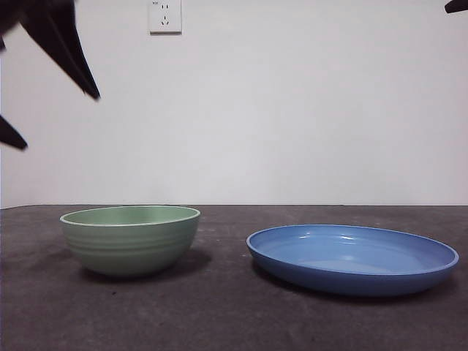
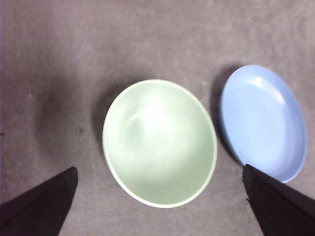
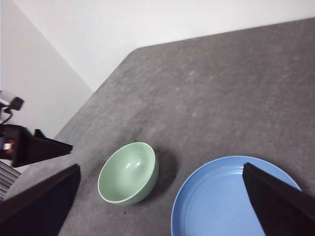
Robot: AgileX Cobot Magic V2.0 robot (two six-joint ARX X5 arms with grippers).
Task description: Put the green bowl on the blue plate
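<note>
The green bowl [image 1: 130, 240] stands upright and empty on the dark table, left of the blue plate [image 1: 351, 257], with a gap between them. My left gripper [image 1: 61, 121] hangs open and empty high above the bowl, a little to its left. In the left wrist view its jaws stand wide apart over the bowl [image 2: 160, 142], with the plate [image 2: 263, 123] beside it. My right gripper [image 3: 160, 166] is open and empty, high above the table, and shows only as a black tip [image 1: 457, 6] in the front view. The right wrist view shows the bowl [image 3: 128, 172] and the plate [image 3: 231, 201].
The dark grey table [image 1: 219, 314] ends at a white wall with a socket [image 1: 164, 16]. The left arm's gripper [image 3: 34, 147] shows at the side of the right wrist view, near the table's edge.
</note>
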